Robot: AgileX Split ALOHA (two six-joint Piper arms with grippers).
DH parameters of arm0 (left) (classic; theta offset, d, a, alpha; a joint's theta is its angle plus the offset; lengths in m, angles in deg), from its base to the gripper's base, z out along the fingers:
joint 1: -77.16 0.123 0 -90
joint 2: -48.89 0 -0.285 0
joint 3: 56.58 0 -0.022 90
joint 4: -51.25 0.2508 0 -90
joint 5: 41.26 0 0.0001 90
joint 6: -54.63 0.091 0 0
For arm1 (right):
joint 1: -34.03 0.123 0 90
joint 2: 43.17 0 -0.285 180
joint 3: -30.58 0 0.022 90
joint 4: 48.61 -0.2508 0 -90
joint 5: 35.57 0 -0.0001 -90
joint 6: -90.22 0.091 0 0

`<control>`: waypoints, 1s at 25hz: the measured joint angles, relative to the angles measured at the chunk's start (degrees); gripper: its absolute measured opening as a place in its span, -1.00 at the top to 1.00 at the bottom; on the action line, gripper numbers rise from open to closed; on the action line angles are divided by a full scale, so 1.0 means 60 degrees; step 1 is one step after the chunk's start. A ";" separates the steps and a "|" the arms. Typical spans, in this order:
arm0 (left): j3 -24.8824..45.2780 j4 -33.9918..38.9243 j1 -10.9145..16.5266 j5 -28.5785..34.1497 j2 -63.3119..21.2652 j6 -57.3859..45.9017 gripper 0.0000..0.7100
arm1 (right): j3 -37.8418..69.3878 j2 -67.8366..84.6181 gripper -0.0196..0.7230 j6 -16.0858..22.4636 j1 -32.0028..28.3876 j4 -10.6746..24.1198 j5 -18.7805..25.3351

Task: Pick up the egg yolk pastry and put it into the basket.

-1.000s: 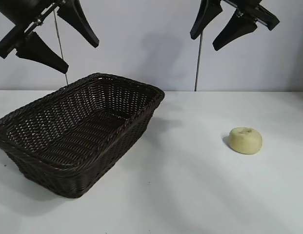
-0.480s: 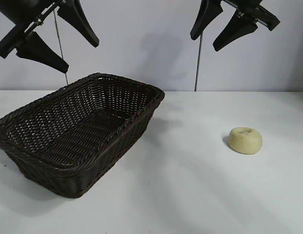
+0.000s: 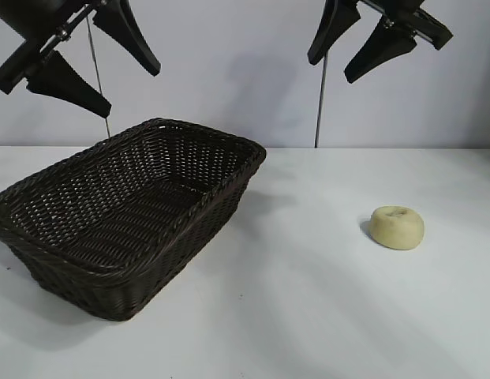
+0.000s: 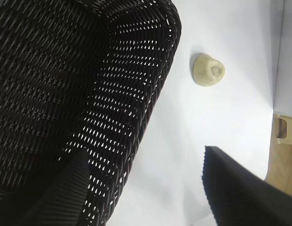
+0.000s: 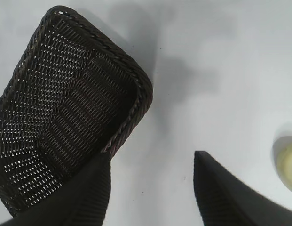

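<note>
The egg yolk pastry (image 3: 396,227) sits alone on the white counter (image 3: 308,316), dimple up, well apart from the basket (image 3: 126,213), which stands empty off to its left in the exterior view. My right gripper (image 3: 353,43) hangs high above it, fingers spread fairly wide, holding nothing. My left gripper (image 3: 91,59) hovers high above the basket's far side, fingers wide too, also empty. Risks as I see them: the pastry looks soft and low, so closing hard could crush it, while a shallow descent could nudge the dome and roll it aside. On the carry, a low pass could clip the braided rim and drop it outside.
</note>
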 joint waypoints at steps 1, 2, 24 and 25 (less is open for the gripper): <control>0.0000 0.0000 0.0000 -0.0010 0.0000 0.0000 -0.40 | 0.0000 0.0000 -0.11 0.0000 0.0000 0.0000 0.0000; 0.0000 0.0000 0.0000 -0.0020 0.0000 0.0000 -0.40 | 0.0000 0.0000 -0.11 0.0000 0.0000 0.0000 0.0000; 0.0000 0.2571 0.0000 0.0413 -0.1549 -0.3607 -0.40 | 0.0000 0.0000 -0.11 0.0000 0.0000 -0.0029 0.0009; 0.0000 0.2727 0.0000 0.0487 -0.1685 -0.3743 -0.40 | 0.0000 0.0000 -0.11 0.0000 0.0000 -0.0029 0.0009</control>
